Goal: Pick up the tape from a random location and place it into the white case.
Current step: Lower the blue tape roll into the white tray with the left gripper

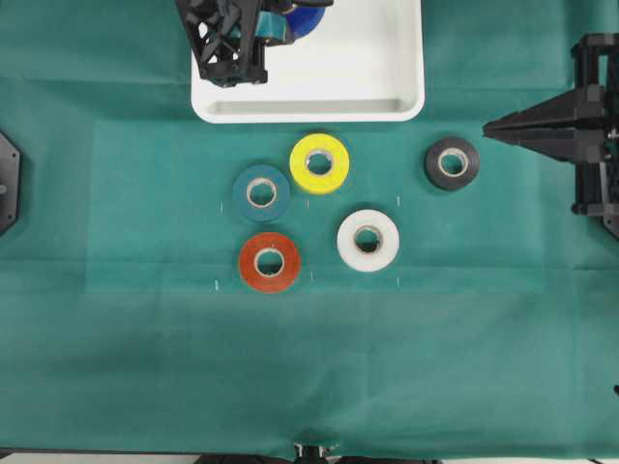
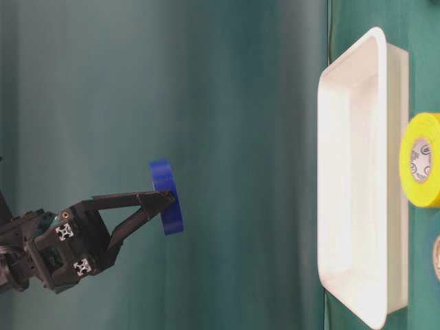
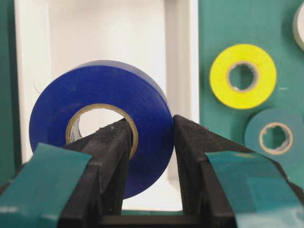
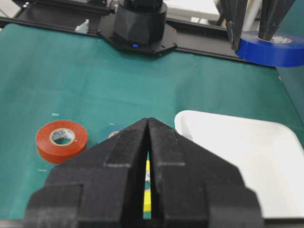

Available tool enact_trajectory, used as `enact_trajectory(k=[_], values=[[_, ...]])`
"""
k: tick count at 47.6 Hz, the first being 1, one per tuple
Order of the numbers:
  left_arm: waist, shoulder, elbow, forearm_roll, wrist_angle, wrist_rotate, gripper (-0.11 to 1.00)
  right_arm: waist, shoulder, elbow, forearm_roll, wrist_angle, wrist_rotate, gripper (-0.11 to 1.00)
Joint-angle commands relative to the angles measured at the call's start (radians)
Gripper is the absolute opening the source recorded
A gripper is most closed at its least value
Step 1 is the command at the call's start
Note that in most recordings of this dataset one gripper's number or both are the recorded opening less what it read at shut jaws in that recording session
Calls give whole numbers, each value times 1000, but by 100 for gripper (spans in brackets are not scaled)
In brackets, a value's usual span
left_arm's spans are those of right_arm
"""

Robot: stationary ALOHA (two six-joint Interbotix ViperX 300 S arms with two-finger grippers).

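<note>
Your tape (image 3: 95, 118) hangs above the white case (image 1: 387, 101), one wall of the roll pinched between your left fingers (image 3: 190, 156). Your right fingers (image 4: 164, 156) are pressed together on nothing, well apart over the green desk (image 1: 116, 367).

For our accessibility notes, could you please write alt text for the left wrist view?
The left gripper holds the blue tape by its wall, one finger through the core, above the white case. A yellow roll and a teal roll lie on the green cloth beside it.
</note>
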Motion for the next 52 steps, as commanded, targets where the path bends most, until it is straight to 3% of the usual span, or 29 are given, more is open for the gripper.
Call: enact_trajectory(k=[1,37,52], values=[[0,-17,-11,0,-6,2,24,0,6,-21,-2,-6,-2,0],[0,-14,25,0,-12,3,24,0,6,-23,-2,-5,-2,0],[11,26,123,0,-170,5,24,0,6,-23,-2,-6,-2,0]])
